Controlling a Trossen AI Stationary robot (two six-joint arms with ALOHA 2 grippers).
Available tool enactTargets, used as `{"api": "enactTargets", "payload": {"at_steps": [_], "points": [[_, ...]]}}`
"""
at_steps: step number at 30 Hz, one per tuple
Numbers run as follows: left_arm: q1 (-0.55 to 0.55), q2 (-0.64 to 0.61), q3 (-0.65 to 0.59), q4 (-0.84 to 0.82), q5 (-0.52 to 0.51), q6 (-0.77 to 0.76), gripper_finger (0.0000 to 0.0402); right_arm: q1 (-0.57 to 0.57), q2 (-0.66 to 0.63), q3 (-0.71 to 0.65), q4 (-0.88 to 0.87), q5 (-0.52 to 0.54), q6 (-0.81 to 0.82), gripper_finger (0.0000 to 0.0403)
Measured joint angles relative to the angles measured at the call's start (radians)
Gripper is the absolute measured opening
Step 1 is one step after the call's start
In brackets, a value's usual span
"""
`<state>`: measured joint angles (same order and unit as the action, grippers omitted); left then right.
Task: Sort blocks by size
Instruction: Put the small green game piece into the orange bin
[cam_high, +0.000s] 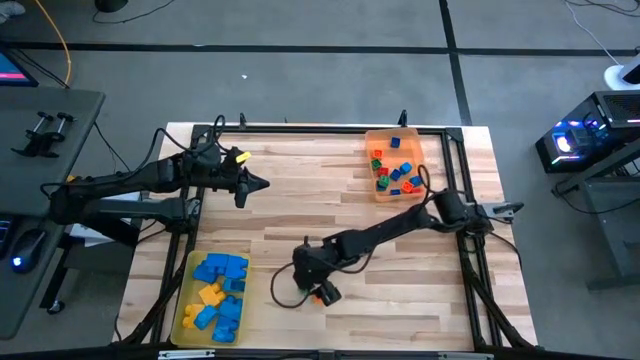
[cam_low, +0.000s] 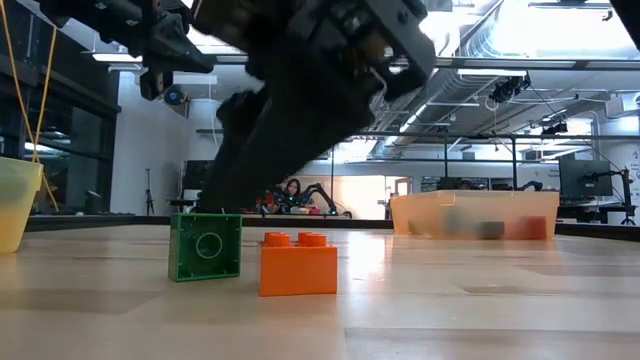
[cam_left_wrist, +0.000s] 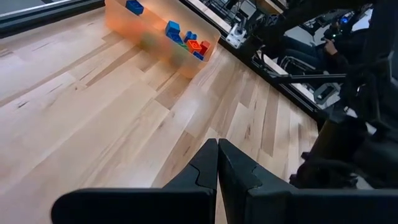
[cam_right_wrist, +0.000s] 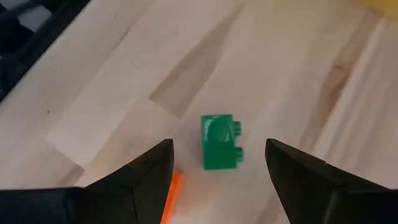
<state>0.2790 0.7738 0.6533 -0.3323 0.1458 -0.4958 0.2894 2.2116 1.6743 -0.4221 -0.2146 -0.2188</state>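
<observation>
Blocks are what this is about, and two of them are left loose on the worktop, right under the right claw (cam_right_wrist: 217, 171), whose fingers stand spread wide apart with nothing between them. From above, that claw hangs low near the front edge of the worktop, at about six o'clock from its centre. Looking past its fingers, the green block (cam_right_wrist: 221, 142) lies on its side in the gap, studs pointing sideways, while the orange block (cam_low: 298, 265) sits just beside it with only a sliver showing by one finger. Farther out, at roughly one o'clock, the orange tray (cam_high: 375, 190) holds the tiny mixed-colour cubes (cam_high: 393, 170); at about seven o'clock, the yellow tray (cam_high: 184, 308) holds the bigger blue and yellow bricks (cam_high: 219, 295). The left claw (cam_left_wrist: 217, 163), fingers pressed together and empty, waits above the worktop at about ten o'clock. My reading is that the sorting is nearly done, and the step in hand is the pick of the green block. The next move, I'd say, calls for lowering straight down so the fingers straddle the green block without nudging the orange one, then closing on its flat sides and carrying it to whichever tray matches its size.
</observation>
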Motion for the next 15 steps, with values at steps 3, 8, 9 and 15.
{"api": "enactTargets", "payload": {"at_steps": [3,8,9,15], "points": [[0.000,0.000,0.000,-0.009,0.000,0.001,0.0000,0.008,0.029,0.007,0.005,0.000,-0.001,0.0250],[0.000,0.000,0.000,-0.015,0.000,0.010,0.0000,0.021,0.061,-0.001,0.033,0.038,-0.005,0.0250],[0.000,0.000,0.000,-0.015,0.000,0.011,0.0000,0.021,0.064,-0.001,0.039,0.050,0.001,0.0250],[-0.001,0.000,0.000,-0.015,0.000,0.010,0.0000,0.021,0.080,-0.003,0.068,0.120,-0.009,0.0220]]}}
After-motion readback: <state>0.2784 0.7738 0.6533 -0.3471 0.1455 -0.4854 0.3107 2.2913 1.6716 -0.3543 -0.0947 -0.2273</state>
